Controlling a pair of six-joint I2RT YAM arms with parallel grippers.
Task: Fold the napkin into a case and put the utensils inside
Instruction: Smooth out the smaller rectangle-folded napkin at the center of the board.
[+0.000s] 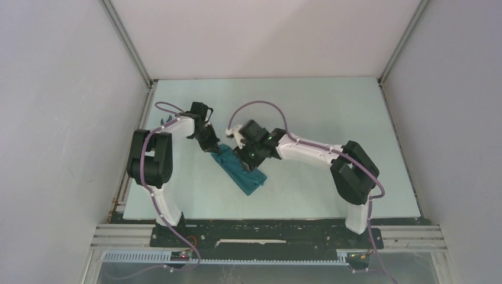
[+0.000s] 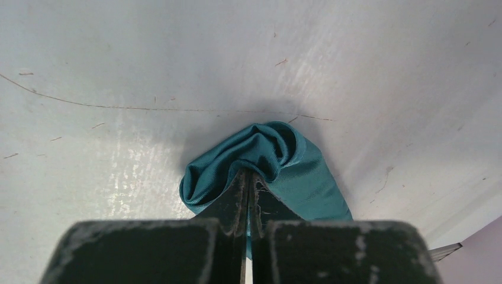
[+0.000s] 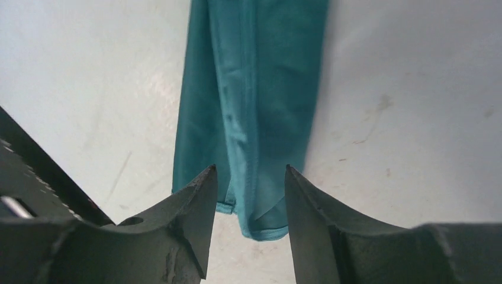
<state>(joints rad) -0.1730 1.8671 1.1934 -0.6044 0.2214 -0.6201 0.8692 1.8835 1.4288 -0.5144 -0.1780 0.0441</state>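
— Reporting napkin (image 1: 247, 177) position: folded to a narrow teal strip, lying diagonally on the pale table (image 1: 331, 118), near its middle.
— Confirming. Left gripper (image 2: 248, 183): clenched on the bunched far end, cloth puckered around the fingertips (image 2: 237, 192).
— Checking right gripper (image 3: 250, 177): fingers (image 3: 195, 201) spread, straddling one hemmed end of the strip; contact cannot be told.
— Noted. Surroundings: scuff marks across table, plain white enclosure walls (image 1: 59, 118), purple cables (image 1: 260, 102) looping above.

Teal napkin (image 1: 240, 170): folded narrow oblong, lying diagonally mid-table, far end bunched, seams visible.
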